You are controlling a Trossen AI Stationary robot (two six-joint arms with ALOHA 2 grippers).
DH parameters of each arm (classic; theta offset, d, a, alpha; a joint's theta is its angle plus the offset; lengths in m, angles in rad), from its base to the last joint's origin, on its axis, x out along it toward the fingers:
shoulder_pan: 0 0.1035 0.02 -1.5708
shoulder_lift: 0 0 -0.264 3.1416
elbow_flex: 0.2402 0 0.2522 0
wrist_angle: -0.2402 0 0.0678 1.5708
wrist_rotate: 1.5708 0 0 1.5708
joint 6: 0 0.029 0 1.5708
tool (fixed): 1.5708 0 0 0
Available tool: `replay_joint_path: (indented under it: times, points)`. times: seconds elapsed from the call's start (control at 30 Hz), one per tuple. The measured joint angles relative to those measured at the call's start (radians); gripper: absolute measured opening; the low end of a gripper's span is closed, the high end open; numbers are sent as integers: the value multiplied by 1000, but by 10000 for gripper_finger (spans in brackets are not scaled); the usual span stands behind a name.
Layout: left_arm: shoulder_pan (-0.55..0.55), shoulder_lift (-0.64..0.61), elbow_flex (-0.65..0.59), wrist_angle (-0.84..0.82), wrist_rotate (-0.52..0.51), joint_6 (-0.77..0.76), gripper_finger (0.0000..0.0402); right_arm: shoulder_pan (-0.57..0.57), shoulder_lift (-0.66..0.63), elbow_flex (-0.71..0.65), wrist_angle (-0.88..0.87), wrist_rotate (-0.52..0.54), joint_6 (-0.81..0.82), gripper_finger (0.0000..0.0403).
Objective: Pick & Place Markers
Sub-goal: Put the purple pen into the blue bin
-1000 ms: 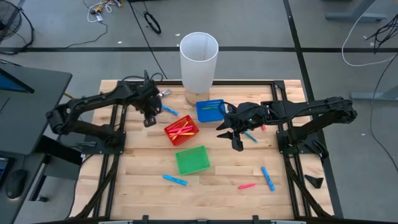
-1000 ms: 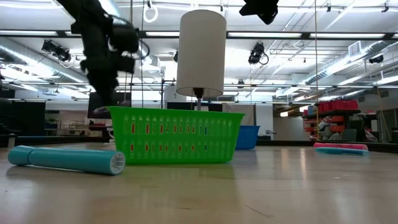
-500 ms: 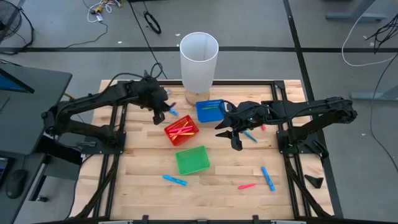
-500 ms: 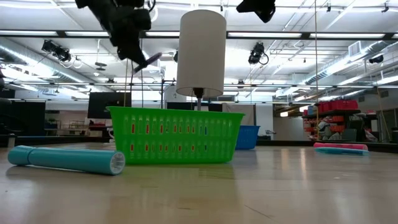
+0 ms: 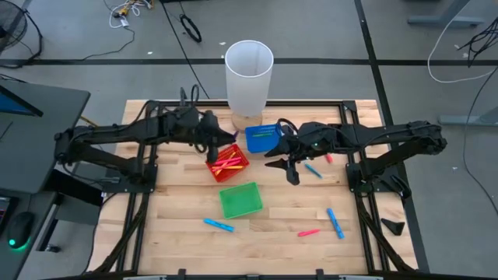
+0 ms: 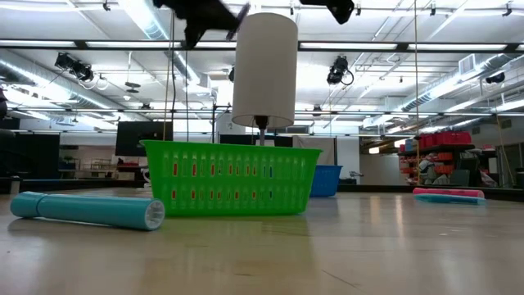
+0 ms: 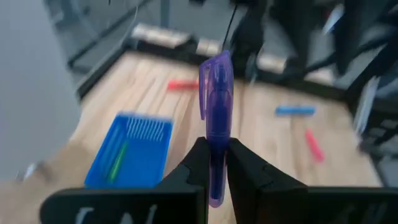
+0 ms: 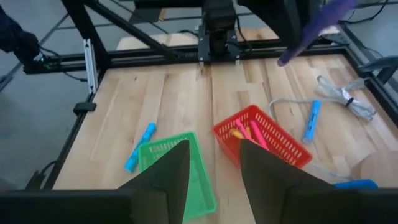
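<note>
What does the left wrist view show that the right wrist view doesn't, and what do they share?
Left wrist only: the left gripper shut on a purple marker, the blue basket beyond it. Right wrist only: the open right gripper, the green basket, the red basket with markers inside. Both: the purple marker and the wooden table.

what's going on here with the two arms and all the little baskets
The left gripper is shut on a purple marker and holds it in the air above the red basket, which already has markers in it. The right gripper hangs with its fingers apart and empty, beside the blue basket. A green basket sits on the table, and several blue and pink markers lie loose around it.
</note>
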Motion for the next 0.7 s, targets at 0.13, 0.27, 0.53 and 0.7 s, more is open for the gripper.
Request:
replay_joint_path:
  times: [0.13,0.27,0.53,0.7]
  points:
    - [-52,2,0,133,-48,-12,35,-7,0,0,33,2,2,142]
    - [-99,2,0,260,-86,-13,35,-7,0,0,100,2,2,142]
    - [-176,2,0,474,-107,-5,35,-7,0,0,289,0,52,142]
    - [-214,20,0,552,-130,-11,35,-7,0,0,356,-1,55,142]
